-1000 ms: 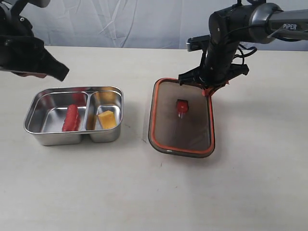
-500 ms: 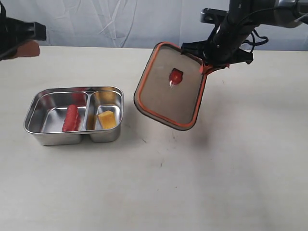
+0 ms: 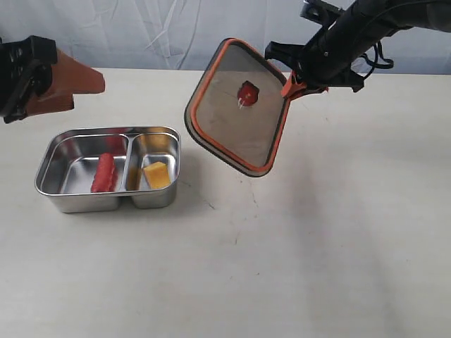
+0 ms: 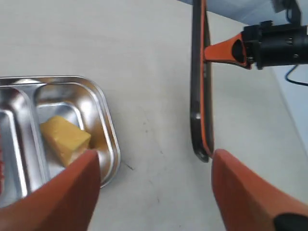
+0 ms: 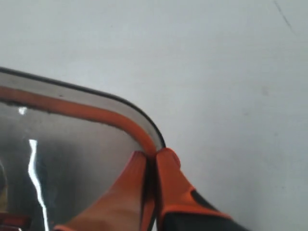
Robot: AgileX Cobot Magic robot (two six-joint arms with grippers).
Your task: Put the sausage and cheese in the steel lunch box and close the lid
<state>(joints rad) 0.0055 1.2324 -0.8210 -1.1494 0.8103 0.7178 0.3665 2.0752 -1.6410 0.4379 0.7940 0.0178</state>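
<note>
Lab: pale table (image 3: pixel 317 267), cloth backdrop (image 3: pixel 176 32)

Left gripper (image 4: pixel 154 158): you have the jaws spread wide, orange fingers (image 4: pixel 67 195) far apart, nothing between them. It hangs raised at the far left of the exterior view, tips pointing toward the middle.

Right gripper (image 3: pixel 291 86): jaws pinched together on a corner of the lid (image 3: pixel 236 105), which hangs tilted in the air. Your right arm reaches in from the upper right, wrist angled down.

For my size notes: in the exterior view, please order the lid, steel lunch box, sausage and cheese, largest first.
1. steel lunch box and lid: look alike; the lid is raised and tilted, so unsure.
2. sausage
3. cheese, slightly smaller
</note>
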